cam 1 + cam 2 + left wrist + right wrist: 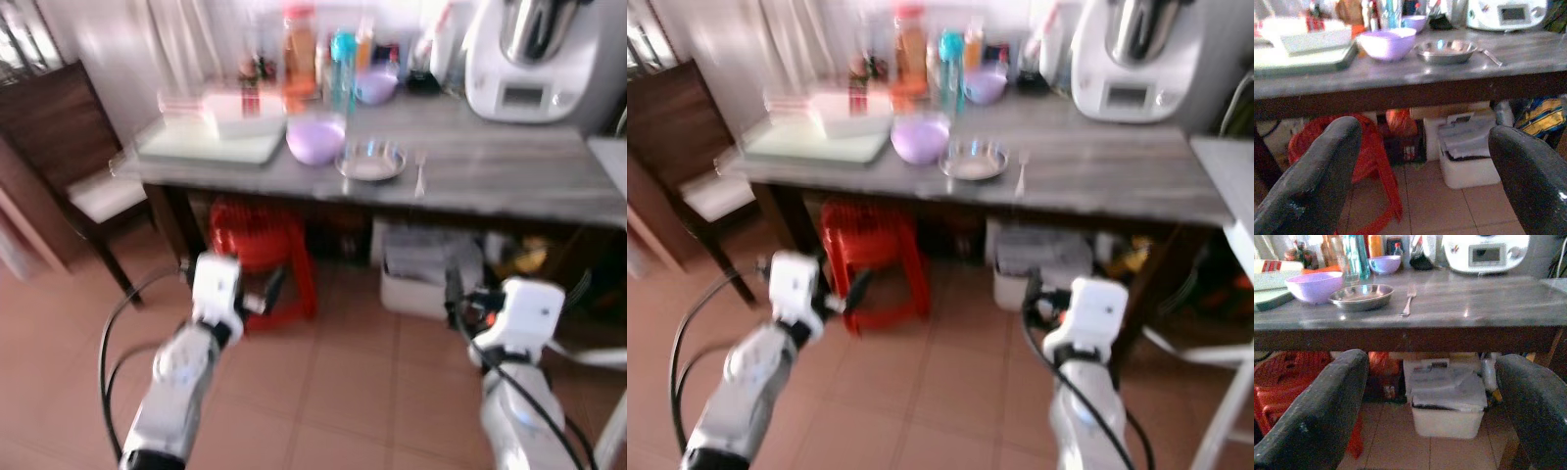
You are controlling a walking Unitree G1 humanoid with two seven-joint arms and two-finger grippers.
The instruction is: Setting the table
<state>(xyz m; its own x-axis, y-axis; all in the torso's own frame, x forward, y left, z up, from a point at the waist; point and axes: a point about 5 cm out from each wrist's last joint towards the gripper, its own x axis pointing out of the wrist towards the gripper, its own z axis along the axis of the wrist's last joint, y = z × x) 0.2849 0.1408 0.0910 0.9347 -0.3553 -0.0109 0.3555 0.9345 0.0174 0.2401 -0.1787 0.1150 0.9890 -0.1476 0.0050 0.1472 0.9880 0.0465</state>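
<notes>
Fork [1407, 299] lies beside the steel plate [1361, 295] near the table's [1488, 308] front edge; both empty, spread-fingered grippers, left gripper [1425, 171] and right gripper [1432, 406], are already higher than that edge before reaching.

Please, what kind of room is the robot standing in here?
Most likely a home kitchen or dining corner: a grey table holds a purple bowl, a steel plate and a fork, with a white kitchen appliance behind and a tiled floor below.
</notes>
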